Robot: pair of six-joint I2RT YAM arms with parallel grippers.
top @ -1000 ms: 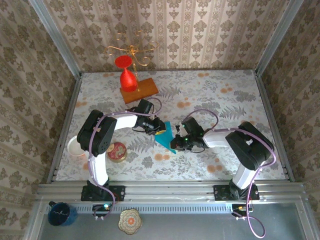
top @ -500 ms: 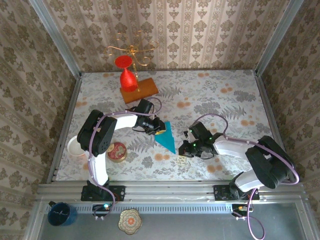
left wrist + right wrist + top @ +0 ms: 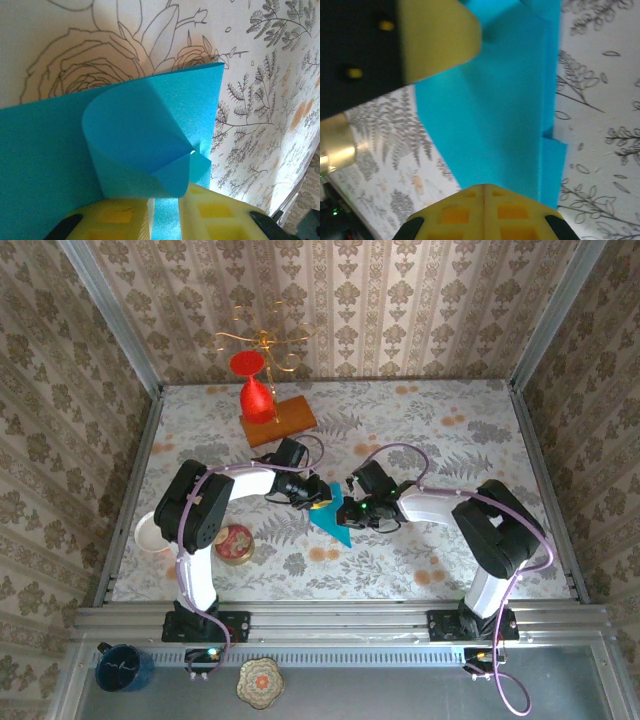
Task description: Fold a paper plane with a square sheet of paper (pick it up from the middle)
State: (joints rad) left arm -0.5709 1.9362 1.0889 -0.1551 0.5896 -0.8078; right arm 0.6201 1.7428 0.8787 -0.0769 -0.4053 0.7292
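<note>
partly folded square sheet of paper [image 3: 145, 125] on the table
left gripper [image 3: 152, 220] is partly open at its curled flap, right gripper [image 3: 484, 192] sits right over the sheet, fingers squeezed together

Both arms are bending at the elbow and reaching inward, wrists nearly meeting. The left gripper [image 3: 152, 222] is holding its yellow fingers apart at a curled fold of the teal paper sheet [image 3: 150, 135]. The right gripper [image 3: 484, 207] is pressing its yellow fingers together, tips facing the left gripper.
</note>
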